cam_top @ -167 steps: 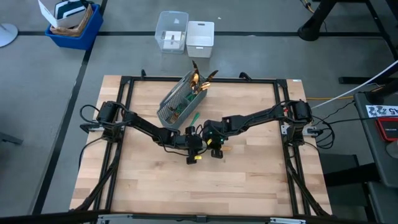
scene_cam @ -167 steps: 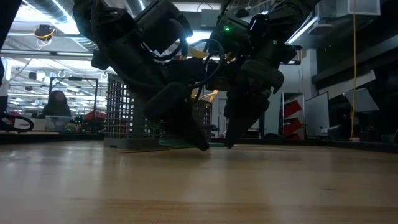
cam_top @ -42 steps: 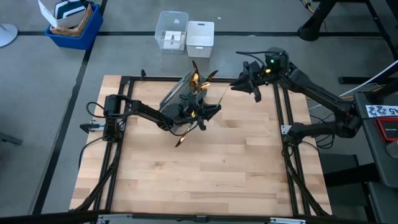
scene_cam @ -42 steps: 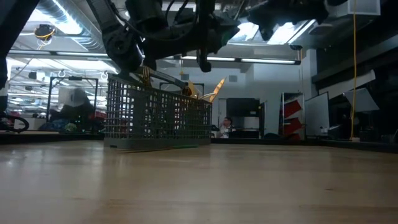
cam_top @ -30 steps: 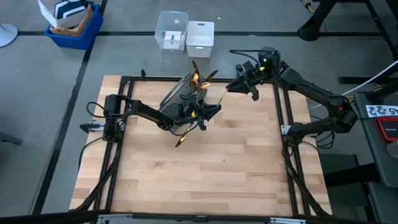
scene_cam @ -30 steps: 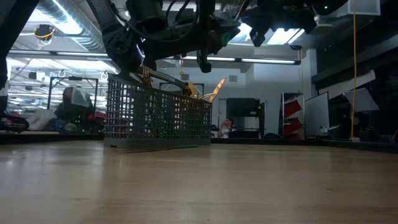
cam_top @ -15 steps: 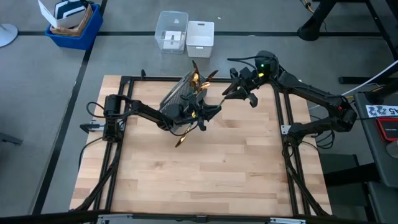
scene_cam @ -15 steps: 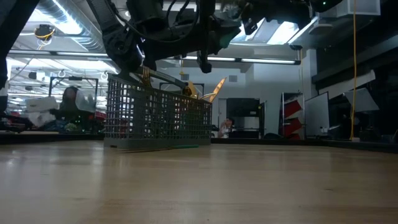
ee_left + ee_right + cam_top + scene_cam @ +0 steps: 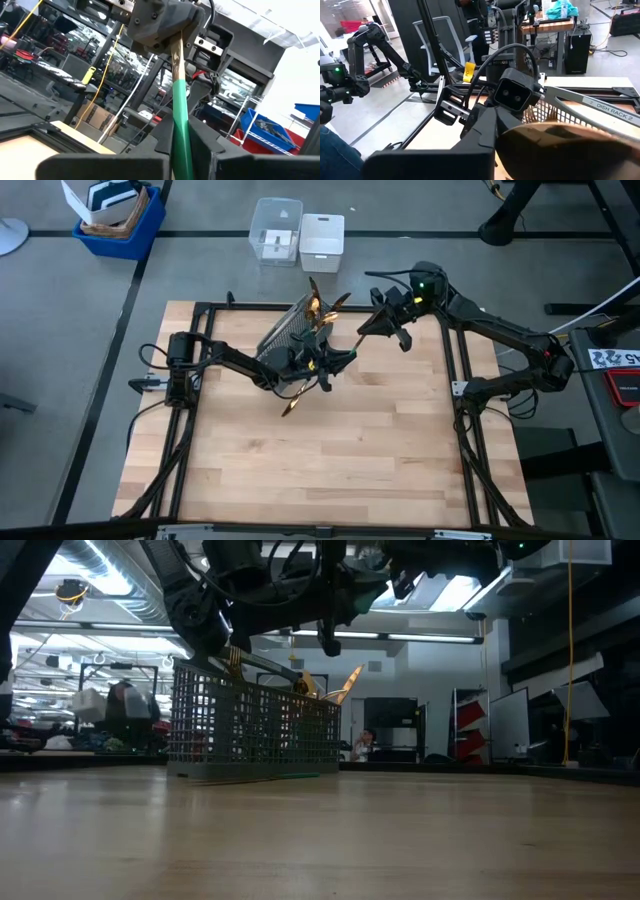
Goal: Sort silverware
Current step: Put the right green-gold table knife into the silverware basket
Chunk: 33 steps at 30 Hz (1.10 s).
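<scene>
high: straight down, far, whole worktop (image 9: 330, 450) | low: worktop level, facing room | wrists: close, past own fingers | shared: caddy (image 9: 288, 340)

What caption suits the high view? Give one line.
Beside the mesh caddy, the left hand and right hand both grip one green-handled piece of silverware.

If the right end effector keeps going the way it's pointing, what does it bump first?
Probably the left end effector, at the handle end of the green-handled utensil that the right end effector holds; the grey caddy lies behind.
</scene>
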Motion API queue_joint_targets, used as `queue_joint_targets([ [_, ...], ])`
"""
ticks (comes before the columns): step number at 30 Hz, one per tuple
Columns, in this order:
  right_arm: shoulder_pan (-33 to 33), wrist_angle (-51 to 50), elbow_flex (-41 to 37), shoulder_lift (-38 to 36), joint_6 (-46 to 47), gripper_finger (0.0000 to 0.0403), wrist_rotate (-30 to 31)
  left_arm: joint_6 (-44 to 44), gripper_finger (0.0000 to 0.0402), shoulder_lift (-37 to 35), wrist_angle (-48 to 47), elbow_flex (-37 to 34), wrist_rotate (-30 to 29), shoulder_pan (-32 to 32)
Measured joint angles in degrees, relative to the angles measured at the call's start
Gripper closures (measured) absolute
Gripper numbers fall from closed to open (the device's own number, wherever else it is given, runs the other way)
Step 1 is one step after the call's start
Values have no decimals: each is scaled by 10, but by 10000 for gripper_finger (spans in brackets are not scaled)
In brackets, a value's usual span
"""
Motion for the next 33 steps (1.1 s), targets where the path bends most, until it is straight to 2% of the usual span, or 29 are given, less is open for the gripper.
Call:
queue_joint_targets([
  [14,0,0,0,-1,18,391,38,-15,365,0,2,0,-4,1],
  [20,1,1,0,-1,40,391,82,-59,306,0,5,0,-20,1],
  [25,1,2,0,-1,50,398,128,-58,252,0,9,0,-26,2],
  [28,0,2,0,-1,53,402,149,-56,235,1,16,0,-28,5],
  [33,-22,5,0,-1,75,402,158,-49,228,1,16,0,-26,21],
])
